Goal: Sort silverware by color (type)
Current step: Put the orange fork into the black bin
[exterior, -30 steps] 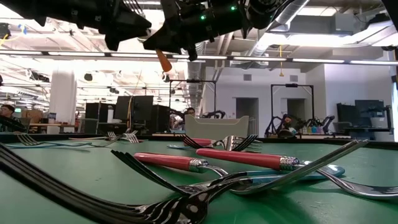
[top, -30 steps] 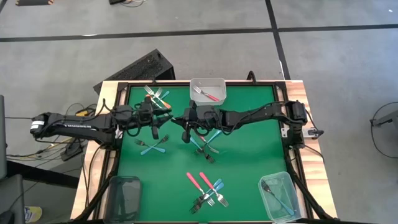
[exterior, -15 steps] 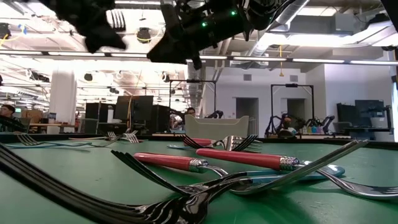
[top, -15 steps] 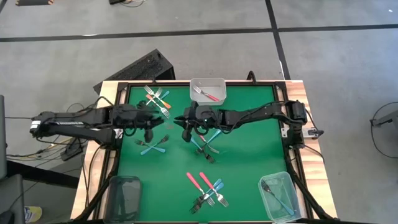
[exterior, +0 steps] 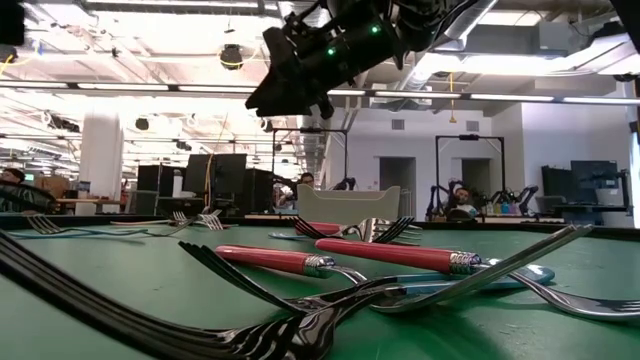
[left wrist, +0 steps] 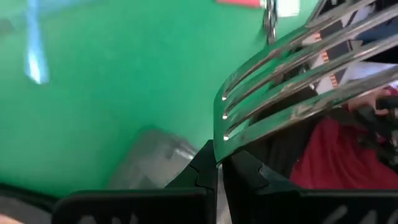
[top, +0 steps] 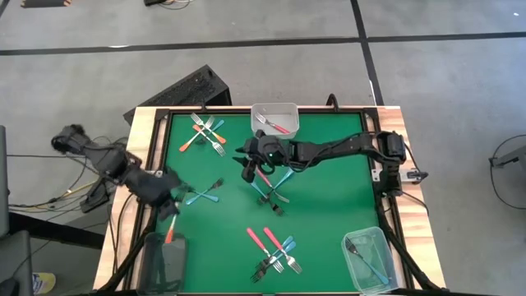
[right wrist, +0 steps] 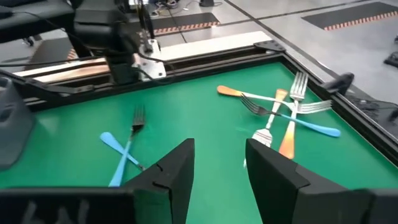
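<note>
I'm running both arms over the green table (top: 329, 197). Three clear tubs sit at its edges: one at the far middle (top: 274, 119) with a pink fork in it, one at the near right corner (top: 367, 257) with a teal fork, and a darker one at the near left corner (top: 164, 256).

The rest of the forks lie in loose heaps: an orange-and-teal cluster near the far left (top: 207, 131), a crossed teal pair left of centre (top: 201, 195), a pile under the right arm (top: 271, 196), and pink and teal ones near the front (top: 275, 251).

My left gripper (top: 170, 215) is clamped on an orange fork (left wrist: 298, 93), tines sticking out past the fingers in the wrist view and the orange handle showing just over the dark tub's rim. My right gripper (right wrist: 217, 165) hangs above the centre of the table with its jaws apart and nothing between them.

These forks look light, stiff and slick: metal tines, slim plastic handles. I judge the handle the better place to pinch, crosswise, since the smooth metal neck could swivel or slip.

A second ago both grippers were together at mid-table, the right one shut; since then the left arm has swung the orange fork out to the near left tub, and the right has opened.
</note>
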